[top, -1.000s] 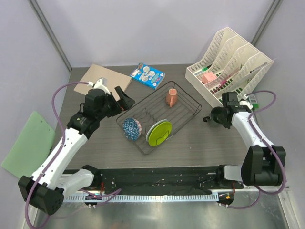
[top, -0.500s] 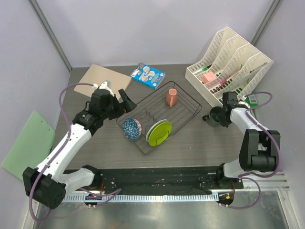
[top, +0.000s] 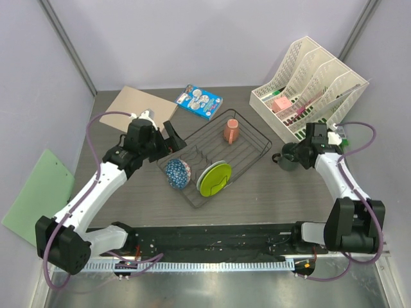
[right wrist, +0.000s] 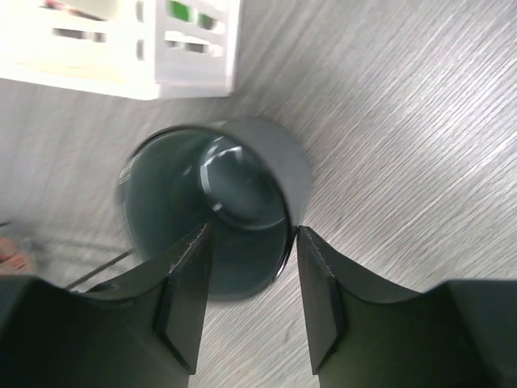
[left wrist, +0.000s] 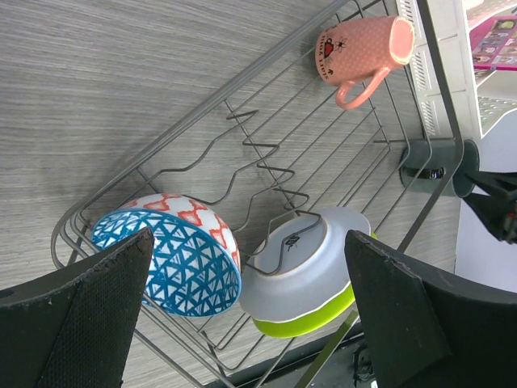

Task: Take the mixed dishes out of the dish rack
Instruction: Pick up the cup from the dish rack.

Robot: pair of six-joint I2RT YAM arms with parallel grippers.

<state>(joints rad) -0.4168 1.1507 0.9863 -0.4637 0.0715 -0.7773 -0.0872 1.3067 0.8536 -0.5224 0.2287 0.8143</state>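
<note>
The dark wire dish rack [top: 252, 126] sits mid-table. In it are a blue patterned bowl [top: 176, 173], a lime-green plate [top: 215, 178] with a white plate [left wrist: 311, 267] leaning against it, and a salmon-pink cup [top: 231, 130] lying at the far corner. My left gripper [top: 172, 138] hovers wide open over the rack's left corner; in its wrist view [left wrist: 249, 234] the bowl [left wrist: 170, 259] and the plates lie between its fingers. The grey mug [top: 287, 159] stands on the table right of the rack. My right gripper [top: 300, 156] is open just right of the mug [right wrist: 218, 202], its fingertips at the rim.
A white slotted file organiser [top: 311, 80] stands at the back right, close behind the mug. A blue snack packet [top: 199, 101] and a brown board [top: 138, 102] lie behind the rack. A green clipboard [top: 38, 192] lies off the table's left edge.
My left gripper has moved right, closer over the rack's left corner. My right gripper has opened at the rim of the grey mug, which stays on the table.
</note>
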